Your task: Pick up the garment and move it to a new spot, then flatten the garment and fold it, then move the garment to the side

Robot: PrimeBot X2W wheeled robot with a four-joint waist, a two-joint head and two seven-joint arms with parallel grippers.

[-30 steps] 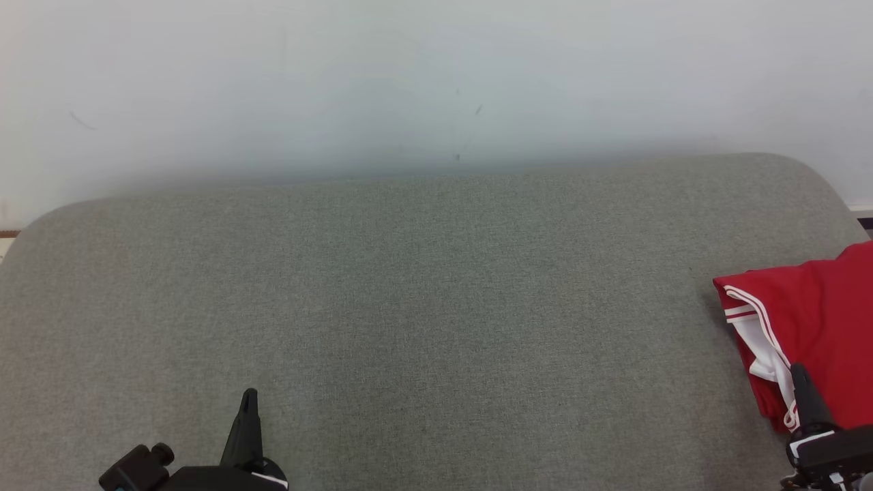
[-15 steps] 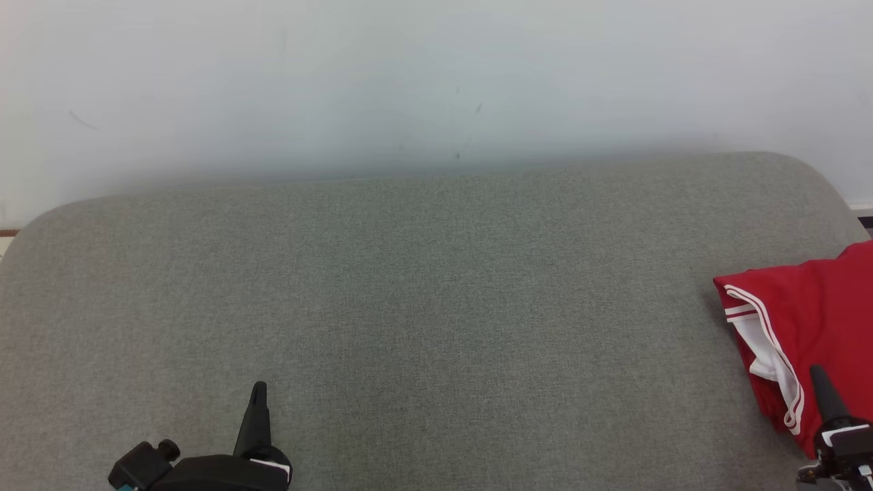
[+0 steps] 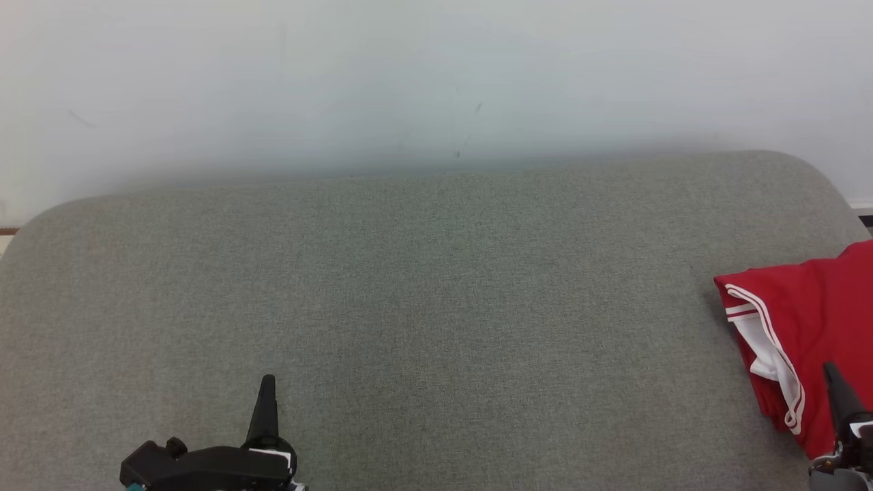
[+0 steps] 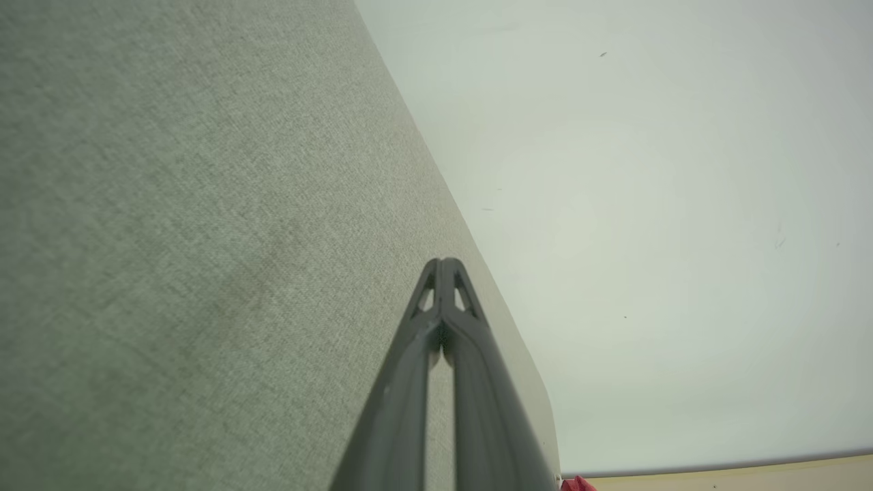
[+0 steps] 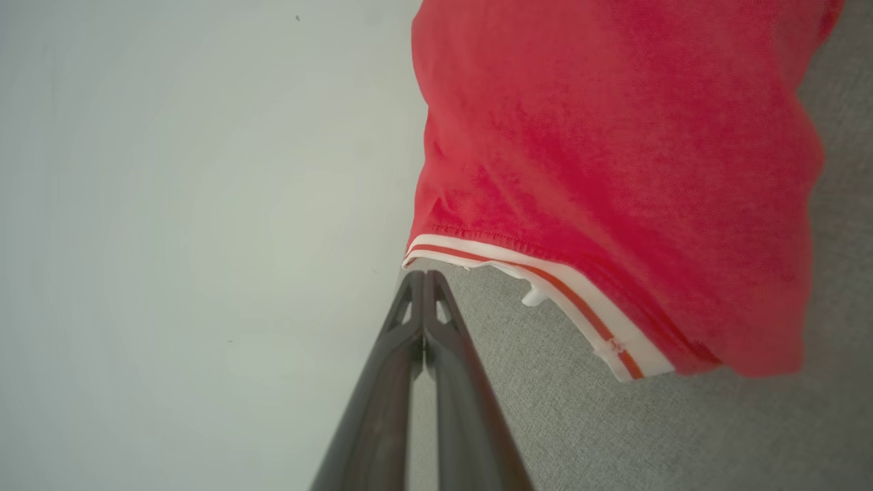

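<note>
Folded red fabric garment with white-striped trim (image 3: pixel 811 307) at right edge of grey woven cushion (image 3: pixel 436 286); left gripper (image 3: pixel 267 380) and right gripper (image 3: pixel 831 369) fully closed, empty.

The left claw (image 3: pixel 267 379) and right claw (image 3: pixel 831 368) have long, tapered dark fingers on black bases with white patches.

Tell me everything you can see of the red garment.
The garment is red, soft knit-looking cloth with a white trim band carrying a red stripe and a white inner layer showing at its edge. It lies folded in a loose bundle at the right end of the grey cushion, partly cut off by the head view's right edge. The shut right gripper points at the trim, gripping none of it.
</note>
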